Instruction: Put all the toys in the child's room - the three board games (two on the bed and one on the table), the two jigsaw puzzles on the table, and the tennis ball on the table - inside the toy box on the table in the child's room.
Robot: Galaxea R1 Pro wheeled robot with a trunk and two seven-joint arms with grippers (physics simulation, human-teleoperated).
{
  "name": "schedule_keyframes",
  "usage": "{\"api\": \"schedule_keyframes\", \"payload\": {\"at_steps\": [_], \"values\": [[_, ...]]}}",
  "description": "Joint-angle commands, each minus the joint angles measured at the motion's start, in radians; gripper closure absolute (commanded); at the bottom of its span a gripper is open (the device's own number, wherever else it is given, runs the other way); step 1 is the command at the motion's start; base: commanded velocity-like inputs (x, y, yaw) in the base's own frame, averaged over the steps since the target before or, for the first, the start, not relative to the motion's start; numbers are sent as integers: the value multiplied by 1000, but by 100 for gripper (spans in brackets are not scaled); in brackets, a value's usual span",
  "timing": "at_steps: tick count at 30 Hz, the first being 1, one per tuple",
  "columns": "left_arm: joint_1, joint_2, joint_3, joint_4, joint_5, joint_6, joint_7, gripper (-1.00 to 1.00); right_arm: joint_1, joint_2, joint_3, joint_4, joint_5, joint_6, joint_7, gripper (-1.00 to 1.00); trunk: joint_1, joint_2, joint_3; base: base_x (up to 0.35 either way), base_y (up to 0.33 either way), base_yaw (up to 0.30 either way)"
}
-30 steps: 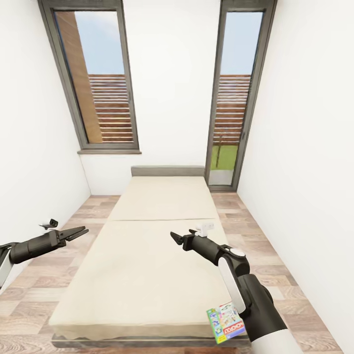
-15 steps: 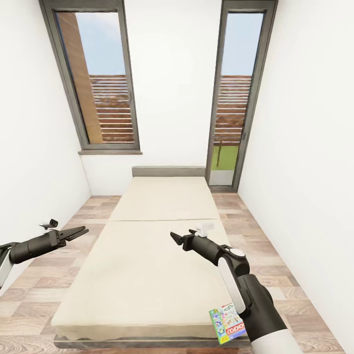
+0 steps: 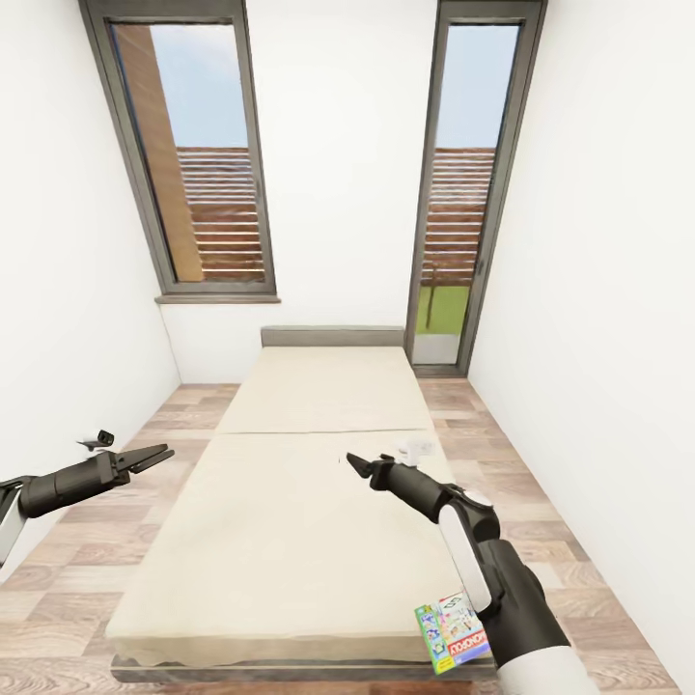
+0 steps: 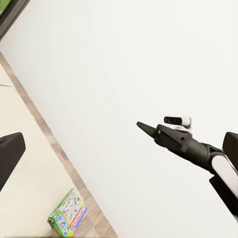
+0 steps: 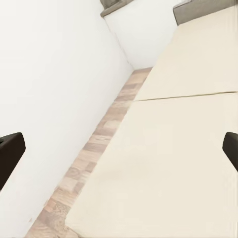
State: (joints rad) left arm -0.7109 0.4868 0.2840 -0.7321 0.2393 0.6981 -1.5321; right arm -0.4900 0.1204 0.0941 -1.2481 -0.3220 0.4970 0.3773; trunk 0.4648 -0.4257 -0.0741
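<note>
A green-white Monopoly board game (image 3: 452, 632) lies flat on the near right corner of the beige bed (image 3: 309, 454); it also appears in the left wrist view (image 4: 68, 219). My right gripper (image 3: 355, 463) hovers above the middle of the mattress, well beyond the game, and its fingers (image 5: 10, 151) stand wide apart with nothing between them. My left gripper (image 3: 162, 452) hangs over the floor left of the bed, open and empty. The table, toy box, jigsaw puzzles and tennis ball are out of view.
The bed runs lengthwise from me to a grey headboard (image 3: 332, 336) at the far wall. Strips of wood-plank floor (image 3: 541, 502) run along both sides, hemmed in by white walls. Two tall dark-framed windows (image 3: 193, 154) stand in the far wall.
My right gripper has shifted a little to the right over the mattress. The view has drifted slightly. The left arm and the game have stayed put.
</note>
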Motion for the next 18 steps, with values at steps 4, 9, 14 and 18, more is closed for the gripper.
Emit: {"api": "schedule_keyframes", "payload": {"at_steps": [4, 9, 14, 18], "values": [[-1, 1, 0, 0, 0, 11, -3, -100, -1, -6, -27, 1, -46, 11, 5, -100, 1, -2, -2, -31, 89, 0], [-1, 6, 0, 0, 0, 11, -5, -100, -1, -15, -40, 5, -107, 13, 6, -100, 1, -2, -2, -60, 92, 0], [-1, 14, 0, 0, 1, 11, -5, -100, -1, -17, -60, 16, -137, 15, 7, -100, 1, -2, -2, -69, 80, 0], [-1, 16, 0, 0, 1, 11, -6, -100, 6, -28, -110, 18, -144, 20, 12, -100, 1, -2, -2, -68, 26, 0]]}}
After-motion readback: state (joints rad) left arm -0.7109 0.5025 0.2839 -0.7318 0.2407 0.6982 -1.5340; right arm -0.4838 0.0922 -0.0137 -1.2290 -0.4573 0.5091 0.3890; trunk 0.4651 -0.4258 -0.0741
